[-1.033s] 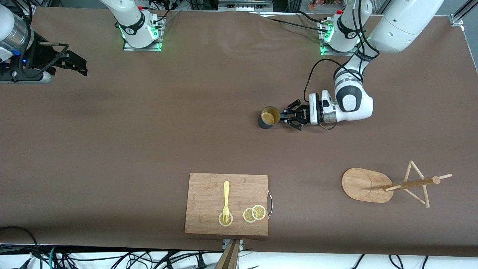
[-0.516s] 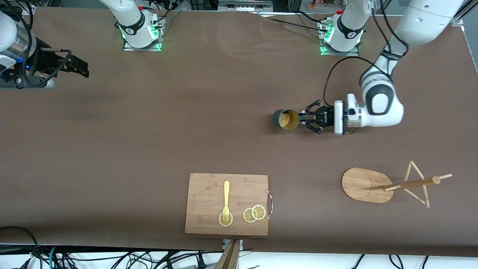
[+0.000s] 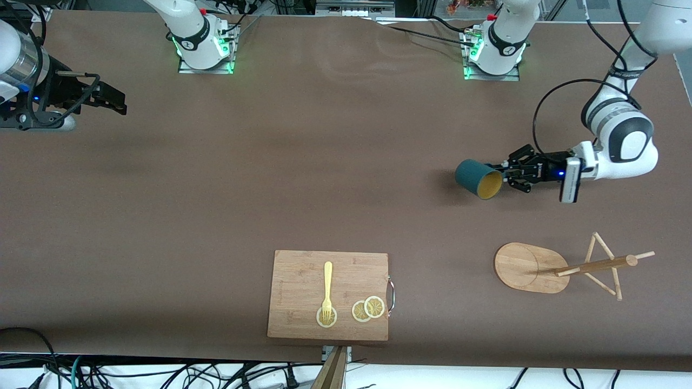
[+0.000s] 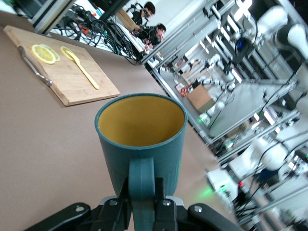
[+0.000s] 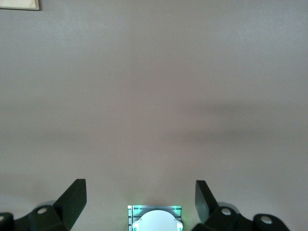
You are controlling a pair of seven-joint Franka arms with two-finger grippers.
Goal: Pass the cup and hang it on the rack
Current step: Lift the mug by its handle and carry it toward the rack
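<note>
My left gripper (image 3: 508, 174) is shut on the handle of the dark teal cup (image 3: 478, 178) and holds it tilted above the table, yellowish mouth toward the front camera. In the left wrist view the cup (image 4: 141, 139) fills the middle, its handle pinched in my left gripper (image 4: 142, 209). The bamboo rack (image 3: 573, 267) stands at the left arm's end, nearer the front camera than the cup, with an oval base and thin pegs. My right gripper (image 3: 111, 100) is open and empty, waiting at the right arm's end; its wrist view shows the gripper (image 5: 140, 197) with its fingers spread over bare table.
A bamboo cutting board (image 3: 303, 294) lies near the front edge in the middle, with a yellow fork (image 3: 327, 285) and lemon slices (image 3: 368, 309) on it. It also shows in the left wrist view (image 4: 72, 79). The arm bases (image 3: 204, 46) stand along the back edge.
My left gripper has carried the cup toward the left arm's end of the table and tilted it, so its mouth now faces the front camera. The right arm has barely moved.
</note>
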